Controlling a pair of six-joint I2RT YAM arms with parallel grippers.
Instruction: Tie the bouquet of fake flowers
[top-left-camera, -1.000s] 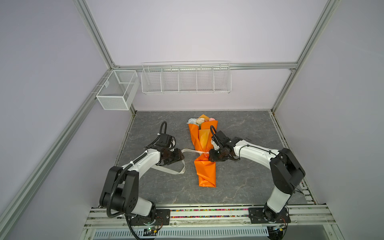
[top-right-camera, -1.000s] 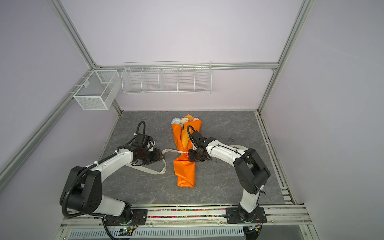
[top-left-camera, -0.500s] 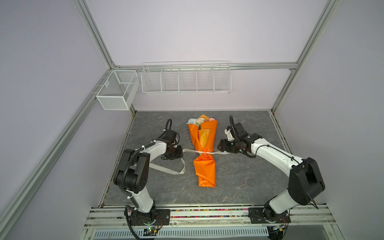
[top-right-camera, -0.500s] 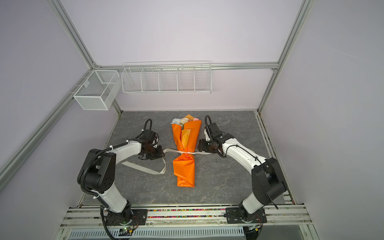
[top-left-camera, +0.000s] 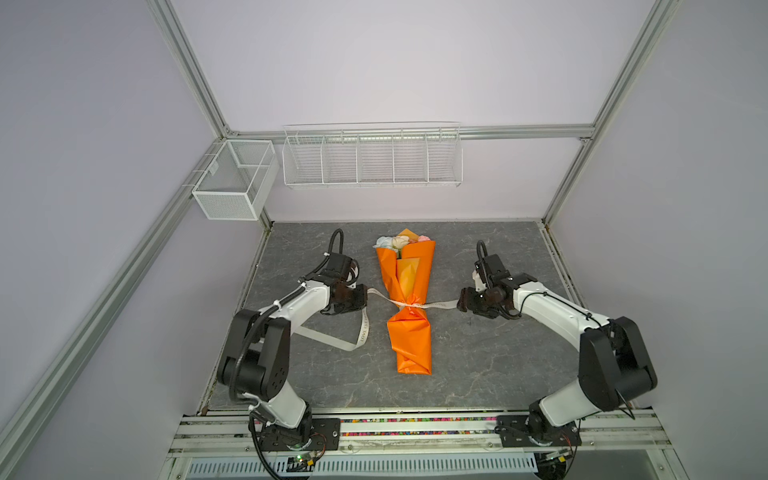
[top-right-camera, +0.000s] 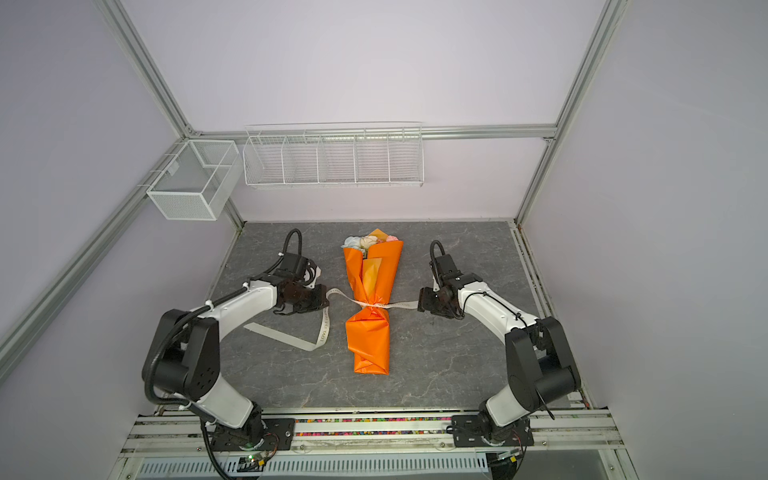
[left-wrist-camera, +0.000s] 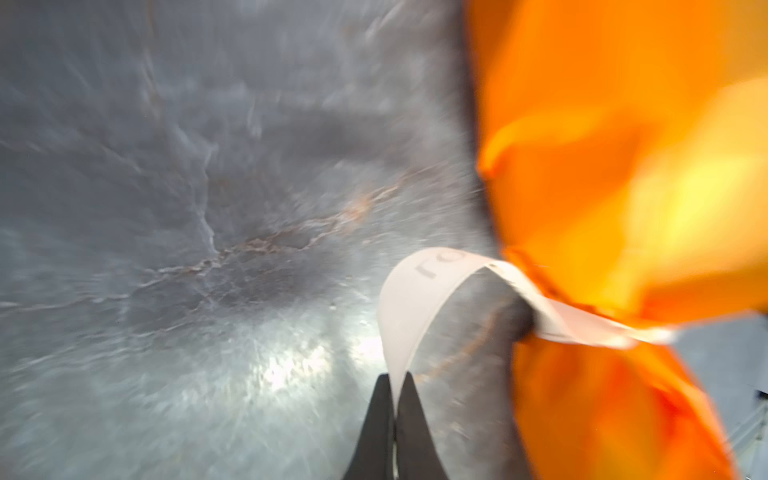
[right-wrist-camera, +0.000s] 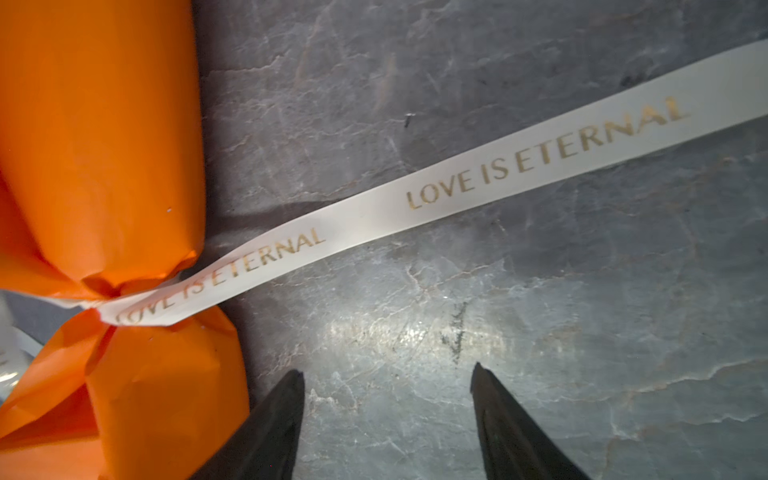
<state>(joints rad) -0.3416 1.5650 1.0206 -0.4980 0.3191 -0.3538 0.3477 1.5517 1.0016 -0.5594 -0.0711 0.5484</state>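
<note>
Right end effector (right-wrist-camera: 387, 369) has drawn back from the bouquet (top-left-camera: 409, 332), open; left end effector (top-left-camera: 365, 300) pinches the ribbon (right-wrist-camera: 457, 183).

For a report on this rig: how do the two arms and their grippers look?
The left arm and right arm have white shells and black joints. A thin black cable runs along each forearm; a thicker black hose loops above each wrist. The left gripper and right gripper have black, tapering, pointed fingers.
</note>
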